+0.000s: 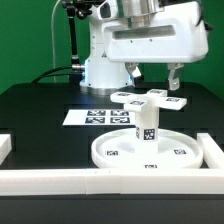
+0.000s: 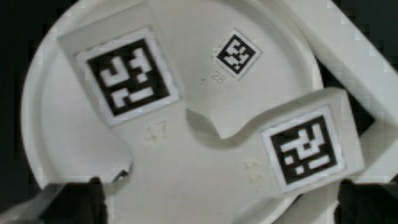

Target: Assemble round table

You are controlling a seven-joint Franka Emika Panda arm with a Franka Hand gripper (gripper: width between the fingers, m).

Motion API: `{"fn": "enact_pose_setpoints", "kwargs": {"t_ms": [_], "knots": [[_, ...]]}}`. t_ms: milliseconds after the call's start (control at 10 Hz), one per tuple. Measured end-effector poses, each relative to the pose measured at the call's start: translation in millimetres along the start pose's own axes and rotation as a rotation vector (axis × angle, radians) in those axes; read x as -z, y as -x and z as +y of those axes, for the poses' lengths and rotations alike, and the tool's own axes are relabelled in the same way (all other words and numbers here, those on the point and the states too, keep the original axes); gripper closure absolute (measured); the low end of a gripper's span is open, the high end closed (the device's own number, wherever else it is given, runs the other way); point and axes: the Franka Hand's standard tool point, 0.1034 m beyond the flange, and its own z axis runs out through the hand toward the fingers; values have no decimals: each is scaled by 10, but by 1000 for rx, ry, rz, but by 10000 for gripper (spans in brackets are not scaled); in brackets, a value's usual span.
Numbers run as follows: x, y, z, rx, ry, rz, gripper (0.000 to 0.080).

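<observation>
The round disc [image 1: 120, 152] lies flat near the front wall. The short cylinder leg [image 1: 147, 126] stands upright on it, and the cross-shaped foot piece [image 1: 150, 100] sits on top of the leg. My gripper [image 1: 153, 76] hangs just above the foot piece, open and holding nothing. In the wrist view the foot piece [image 2: 196, 120] fills the picture with two large tags on its arms. A small tag on the white part beyond it [image 2: 237, 52] also shows. My dark fingertips [image 2: 71, 203] stand wide apart at the edge, with the gripper [image 2: 217, 208] centred over the foot piece.
The marker board [image 1: 98, 117] lies flat on the black table behind the disc. A white border wall [image 1: 110, 182] runs along the front, with ends at the exterior view's left [image 1: 4, 148] and right [image 1: 212, 150]. The robot's base [image 1: 100, 60] stands behind.
</observation>
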Motion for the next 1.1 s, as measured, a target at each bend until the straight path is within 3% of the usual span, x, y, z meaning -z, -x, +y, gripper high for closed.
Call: {"fn": "enact_pose_setpoints", "kwargs": {"t_ms": [700, 1100], "knots": [[-4, 16, -11, 597, 8, -8, 150], [-5, 37, -33, 1165, 69, -23, 150]]}}
